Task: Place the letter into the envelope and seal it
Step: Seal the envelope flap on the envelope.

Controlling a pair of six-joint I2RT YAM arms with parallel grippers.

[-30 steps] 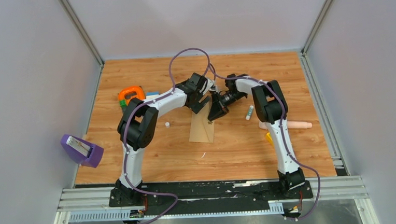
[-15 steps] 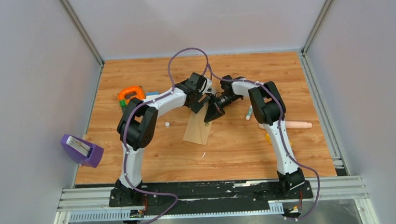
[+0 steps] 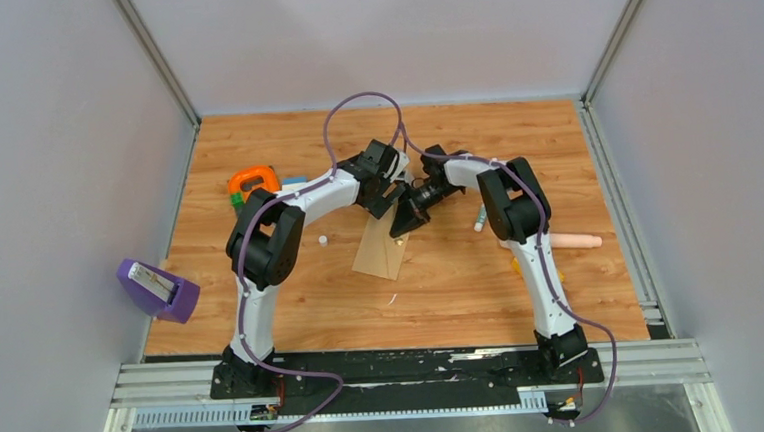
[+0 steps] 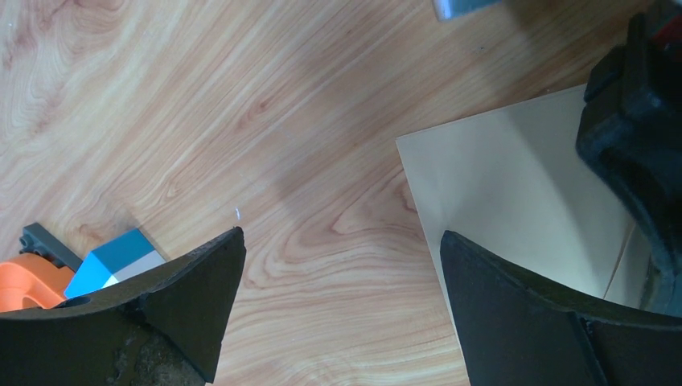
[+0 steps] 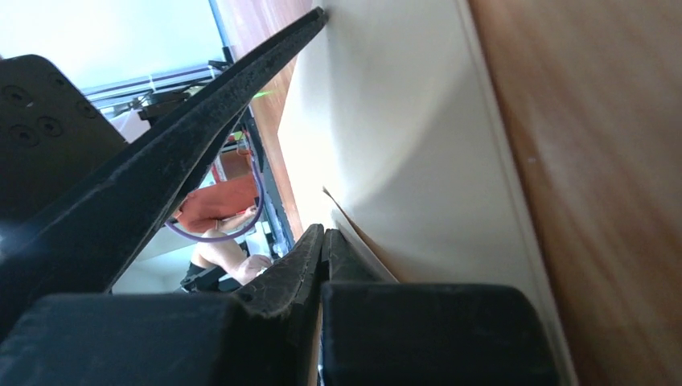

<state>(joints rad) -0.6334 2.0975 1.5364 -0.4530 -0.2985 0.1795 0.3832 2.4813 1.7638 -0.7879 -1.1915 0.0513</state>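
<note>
Progress is looking partial at best: the flat tan-brown kraft paper envelope (image 3: 380, 254) is lying on the wooden counter (image 3: 482, 280) between the arms, its far end under both end effectors; the pale bordered letter is not showing separately, so I cannot tell whether it is inside; sealing, I judge, is not yet done. Overhead, the wrists are hiding the tips; the right wrist camera is showing the right end effector (image 5: 323, 240) clenched at a raised paper edge, a true pinch unclear; the left wrist camera is showing the left end effector (image 4: 342, 237) spread wide, grasping nothing, beside the envelope's corner.
</note>
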